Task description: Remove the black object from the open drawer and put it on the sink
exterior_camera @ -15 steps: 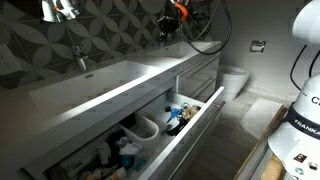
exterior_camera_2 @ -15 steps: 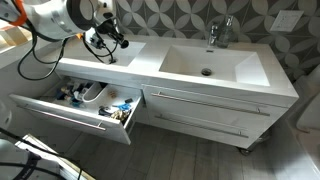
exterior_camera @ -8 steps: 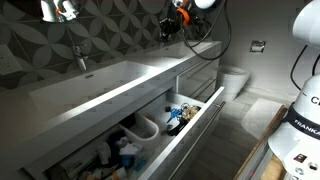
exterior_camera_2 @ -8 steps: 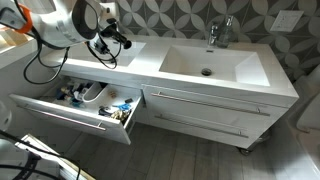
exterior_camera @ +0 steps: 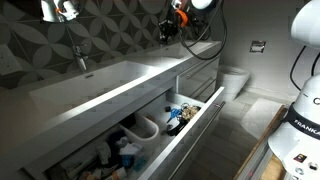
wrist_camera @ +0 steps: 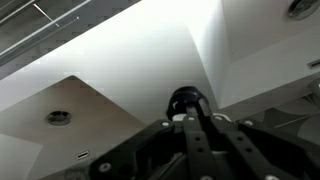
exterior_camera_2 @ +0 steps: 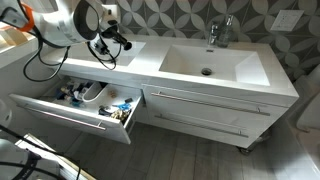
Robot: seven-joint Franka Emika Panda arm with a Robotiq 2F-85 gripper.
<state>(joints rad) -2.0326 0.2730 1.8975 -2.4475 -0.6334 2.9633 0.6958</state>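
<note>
Black object (wrist_camera: 184, 99): small round lump pinched at the tips of the claw (wrist_camera: 186, 116), jaws narrow on it, above the smooth white sink (wrist_camera: 120, 60). Its detail is blurred, and in both exterior views it is too small to make out. The open drawer (exterior_camera_2: 70, 118) below holds blue and white clutter (exterior_camera_2: 120, 105); the chrome tap (exterior_camera_2: 222, 30) stands well apart.

The open drawer (exterior_camera_2: 60, 118), with clutter (exterior_camera_2: 100, 100) in it, projects forward below one end of the sink (exterior_camera_2: 150, 62); the claw (exterior_camera_2: 124, 41) hangs above that end with the black object (wrist_camera: 185, 99) between its fingers, closed drawers (exterior_camera_2: 215, 110) lie beside the open drawer, and the tap (exterior_camera_2: 220, 30) stands at the sink's rear edge.
</note>
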